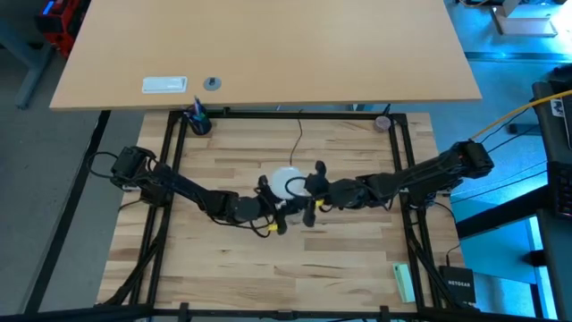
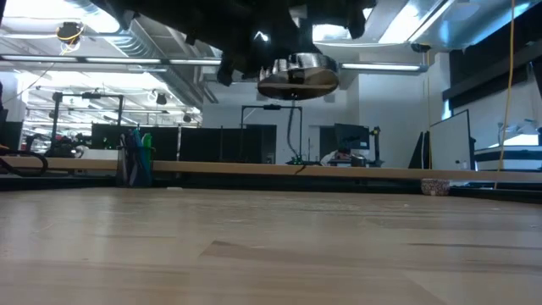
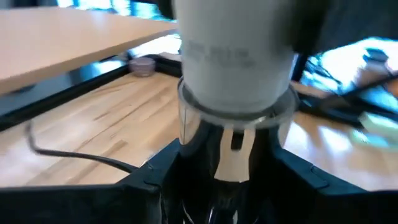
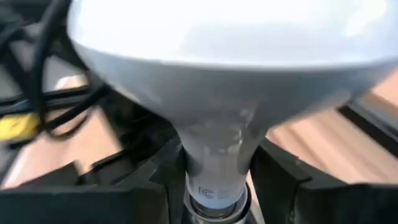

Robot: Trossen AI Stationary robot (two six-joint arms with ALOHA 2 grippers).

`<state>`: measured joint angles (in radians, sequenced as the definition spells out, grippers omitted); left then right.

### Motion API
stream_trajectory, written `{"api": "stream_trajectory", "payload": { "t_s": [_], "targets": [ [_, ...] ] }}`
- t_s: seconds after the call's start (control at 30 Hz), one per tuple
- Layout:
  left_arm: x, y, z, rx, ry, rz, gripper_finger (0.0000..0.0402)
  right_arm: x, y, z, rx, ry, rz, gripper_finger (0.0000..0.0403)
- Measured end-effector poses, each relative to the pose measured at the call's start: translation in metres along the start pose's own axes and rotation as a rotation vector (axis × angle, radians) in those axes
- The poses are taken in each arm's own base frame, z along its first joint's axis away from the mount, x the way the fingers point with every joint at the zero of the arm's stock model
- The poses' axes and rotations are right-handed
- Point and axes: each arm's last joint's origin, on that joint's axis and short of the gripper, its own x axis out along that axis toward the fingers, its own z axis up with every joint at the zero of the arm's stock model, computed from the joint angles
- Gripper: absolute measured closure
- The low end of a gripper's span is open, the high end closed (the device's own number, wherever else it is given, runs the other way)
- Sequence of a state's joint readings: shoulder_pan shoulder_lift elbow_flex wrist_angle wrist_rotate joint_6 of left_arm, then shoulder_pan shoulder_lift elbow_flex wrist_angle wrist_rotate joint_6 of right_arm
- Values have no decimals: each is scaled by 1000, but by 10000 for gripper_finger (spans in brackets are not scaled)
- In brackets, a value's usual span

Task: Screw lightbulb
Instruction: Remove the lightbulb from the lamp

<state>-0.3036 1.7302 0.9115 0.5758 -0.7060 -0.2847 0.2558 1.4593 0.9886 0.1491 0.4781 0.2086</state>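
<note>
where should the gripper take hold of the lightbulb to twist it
Probably at the narrow neck just below the dome, coming from the side. In the right wrist view the lightbulb flares into a wide smooth dome, while the neck fits between the right gripper fingers, which flank it there. The left gripper is at its lower end.

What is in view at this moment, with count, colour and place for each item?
lightbulb: one, frosted white, held off the table at its middle, between both grippers
socket: one, silver metal, raised above the table top in the low view
cord: one, thin black, trailing from the middle toward the far edge
green block: one, pale green, near right corner
cup with pens: one, dark, far left corner
small round object: one, far right corner
left gripper: dark, at table middle
right gripper: dark, at table middle, shut on the lightbulb neck
</note>
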Motion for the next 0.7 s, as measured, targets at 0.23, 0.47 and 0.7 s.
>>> {"api": "stream_trajectory", "payload": {
  "t_s": [0.23,0.47,0.7],
  "targets": [
    [-5,-16,4,152,-1,-419,239,-16,3,13,-88,25,475,261],
    [-10,-25,16,130,-77,-789,239,-12,13,20,-95,-65,1036,261],
    [-8,-22,10,141,-31,-726,239,-6,8,15,20,6,770,252]
  ]
}}
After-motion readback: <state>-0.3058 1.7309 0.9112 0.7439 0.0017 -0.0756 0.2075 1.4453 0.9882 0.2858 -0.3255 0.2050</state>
